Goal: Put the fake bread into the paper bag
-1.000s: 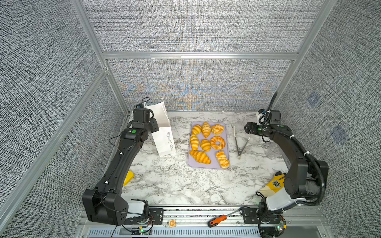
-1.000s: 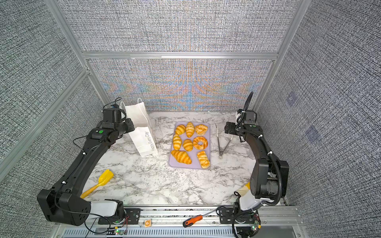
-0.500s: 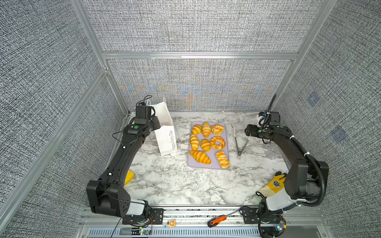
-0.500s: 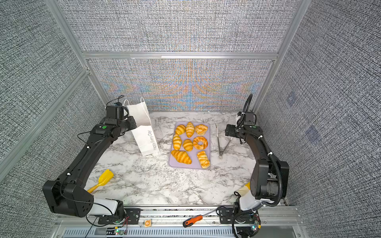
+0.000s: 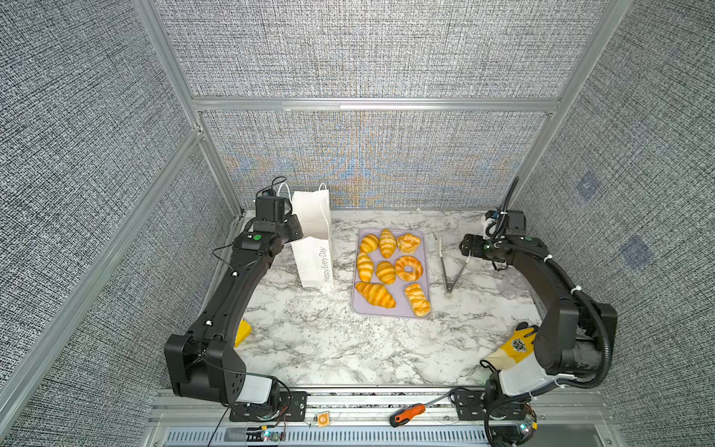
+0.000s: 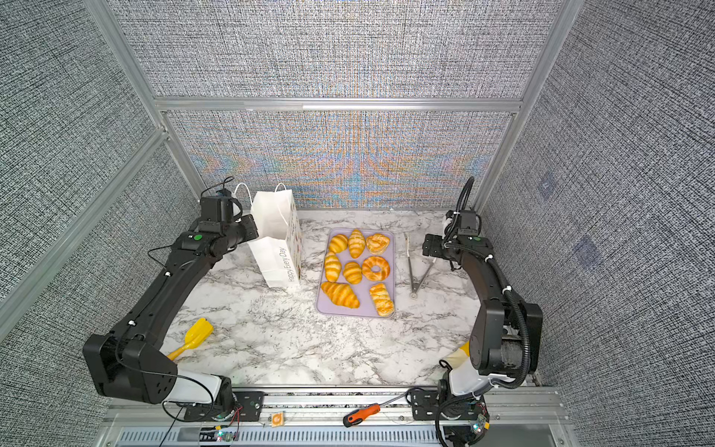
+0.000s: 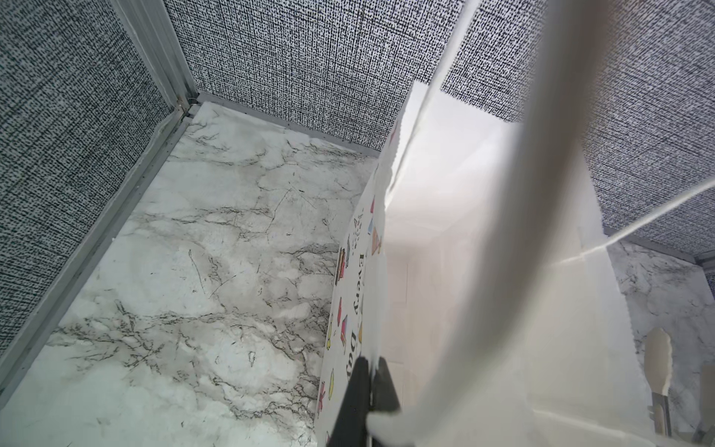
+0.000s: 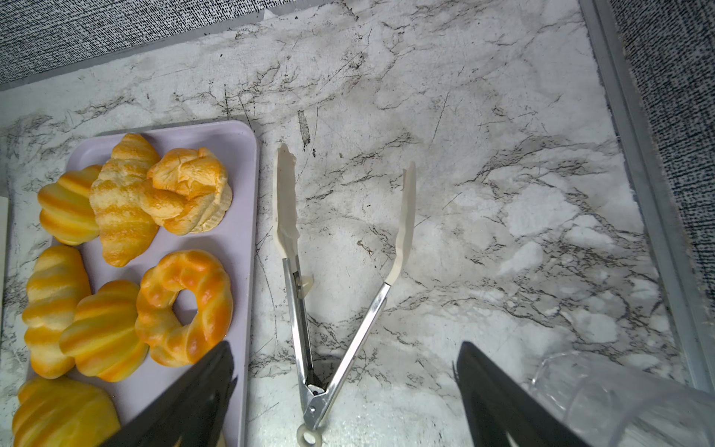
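scuffed marble table point(image 5: 317, 348); the paper bag point(image 5: 313, 247) stands at its back left, left fingers point(image 7: 354, 398) pinched shut on the top rim; lilac tray point(image 5: 400, 305) nearby carries all eight fake bread point(image 5: 374, 294) pieces; tongs point(image 5: 449, 271) lie right of it on the table, right fingers point(image 8: 201, 379) spread wide above them, holding nothing

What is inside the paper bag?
Only bare white inner walls of the paper bag show in the left wrist view; its bottom is covered by the blurred cord handle.
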